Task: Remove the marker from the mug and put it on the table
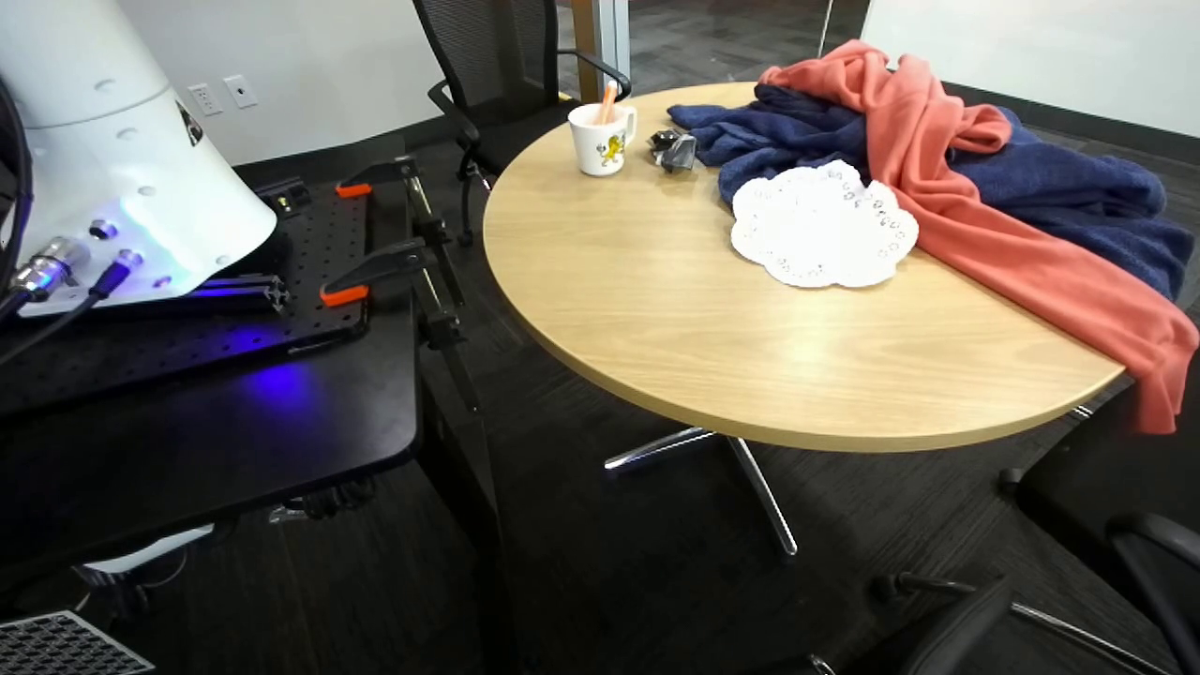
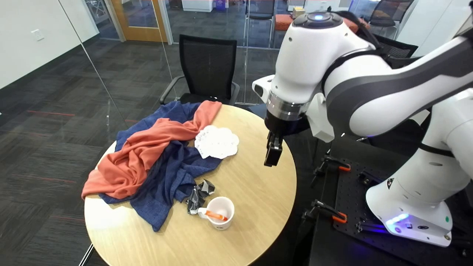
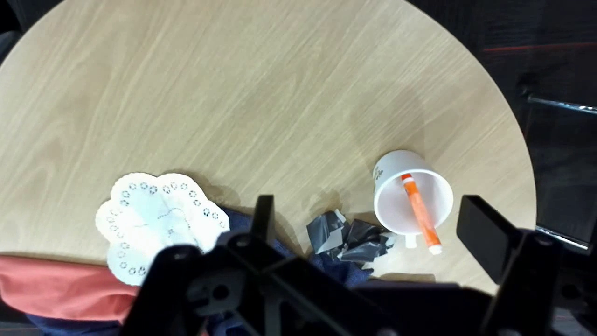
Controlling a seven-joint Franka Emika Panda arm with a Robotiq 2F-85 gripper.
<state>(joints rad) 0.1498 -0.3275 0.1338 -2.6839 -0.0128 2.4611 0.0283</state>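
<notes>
The orange-red marker (image 1: 608,103) leans inside the white mug (image 1: 591,148), its upper end sticking out above the rim near the handle. Both also show in an exterior view, the marker (image 2: 216,215) slanting across the opening of the mug (image 2: 227,205). In the wrist view the marker (image 3: 421,210) and mug (image 3: 396,164) are right of centre. The mug stands upright on the round light wood table (image 1: 647,281). My gripper (image 2: 273,155) is above the table, apart from the mug. In the wrist view the gripper (image 3: 368,219) is open, its fingers wide apart with nothing between them.
Crumpled black plastic (image 3: 359,240) lies close beside the mug's handle side. A white scalloped mat (image 2: 217,142), a navy cloth (image 2: 177,170) and a coral cloth (image 2: 147,142) lie on the table. Chairs (image 2: 208,66) stand around it. A black bench (image 1: 234,394) carries the robot base.
</notes>
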